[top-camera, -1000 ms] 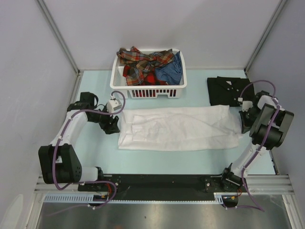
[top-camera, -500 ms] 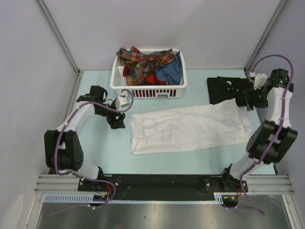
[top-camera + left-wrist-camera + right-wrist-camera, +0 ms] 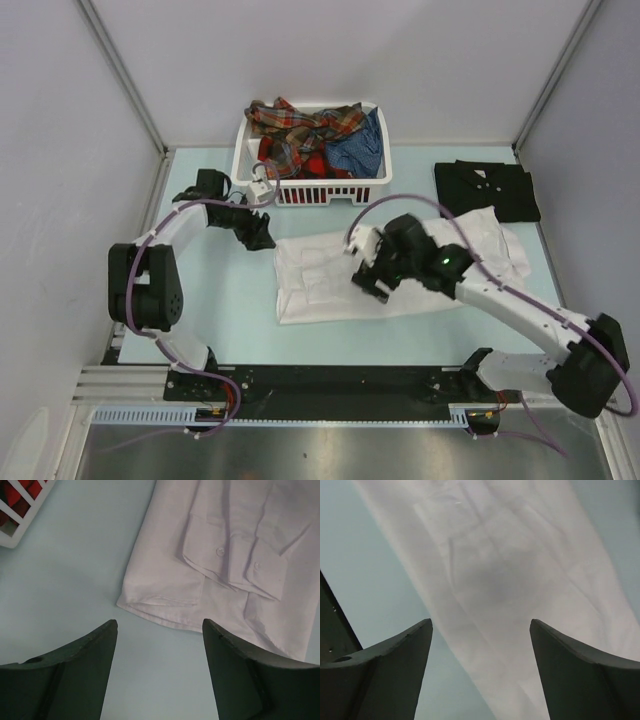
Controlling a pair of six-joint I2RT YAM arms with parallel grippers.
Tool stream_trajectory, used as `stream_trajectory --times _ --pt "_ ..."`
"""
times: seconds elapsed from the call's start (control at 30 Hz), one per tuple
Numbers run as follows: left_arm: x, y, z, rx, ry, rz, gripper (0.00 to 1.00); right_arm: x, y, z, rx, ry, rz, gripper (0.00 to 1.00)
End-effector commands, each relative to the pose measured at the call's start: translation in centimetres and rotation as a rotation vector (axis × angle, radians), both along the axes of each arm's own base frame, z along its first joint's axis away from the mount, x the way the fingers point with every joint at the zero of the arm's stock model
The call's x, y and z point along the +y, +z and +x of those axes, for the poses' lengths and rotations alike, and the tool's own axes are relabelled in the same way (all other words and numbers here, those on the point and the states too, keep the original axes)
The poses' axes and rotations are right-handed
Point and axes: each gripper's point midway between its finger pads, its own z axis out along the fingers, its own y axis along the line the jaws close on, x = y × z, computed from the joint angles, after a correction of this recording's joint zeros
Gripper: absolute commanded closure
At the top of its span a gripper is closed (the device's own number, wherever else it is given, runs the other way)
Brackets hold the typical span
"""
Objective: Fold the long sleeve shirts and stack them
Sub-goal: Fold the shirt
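Top external: soft white shirt (image 3: 312, 282), long creased rectangle.

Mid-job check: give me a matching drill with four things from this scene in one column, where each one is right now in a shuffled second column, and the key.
Things
1. white shirt
2. black shirt
3. plaid shirts
4. right gripper

Places
A. piled in the white basket
B. open, above the white shirt
C. folded at the far right of the table
D. spread out in the middle of the table

Pairs: 1-D, 2-C, 3-A, 4-B
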Motion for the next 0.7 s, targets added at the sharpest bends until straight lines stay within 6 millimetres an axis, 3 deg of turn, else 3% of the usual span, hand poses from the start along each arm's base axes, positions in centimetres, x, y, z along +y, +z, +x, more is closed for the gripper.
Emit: stream_trajectory --times 0.0,0.07,0.1,0.13,0.17,0.23,0.27,0.37,0.4,0.43,0.67 --pt "-1.5 0.9 0.4 0.027 0.059 -0.109 0.26 8.1 -1.4 -2.9 -0.188 0.258 0.058 0.17" --pt "-1.6 0.6 0.2 0.039 0.070 -0.123 0.26 9.7 -3.1 -3.5 -0.232 0.301 0.046 0.11" --pt "-1.7 0.1 0.3 0.043 0.070 -0.113 0.26 11.6 -2.6 -4.2 -0.279 0.336 0.089 0.08" --pt "-1.6 -0.3 0.6 0.042 0.076 -0.092 0.27 12.2 -3.1 -4.5 -0.281 0.354 0.085 0.05" --pt "-1.4 -0.3 1.0 0.033 0.070 -0.071 0.26 12.8 -5.0 -5.1 -0.243 0.404 0.047 0.05" --pt "-1.1 -1.2 1.5 0.023 0.044 -0.036 0.28 14.9 -4.7 -5.7 -0.206 0.437 0.072 0.10" --pt "-0.9 -1.4 1.5 0.030 0.039 -0.024 0.29 15.7 -6.0 -5.5 -0.171 0.423 0.059 0.19" --pt "-0.3 -2.4 1.6 0.019 0.027 0.023 0.30 18.0 -5.9 -5.2 -0.169 0.382 0.072 0.36" --pt "-0.3 -2.7 1.6 0.015 0.022 0.035 0.30 18.6 -6.7 -4.6 -0.183 0.348 0.057 0.41" --pt "0.0 -3.2 1.8 0.009 0.018 0.057 0.31 19.3 -7.0 -5.3 -0.185 0.364 0.053 0.49" --pt "0.3 -4.3 1.7 -0.026 -0.036 0.127 0.31 22.9 -8.5 -9.0 -0.175 0.447 0.090 0.50"
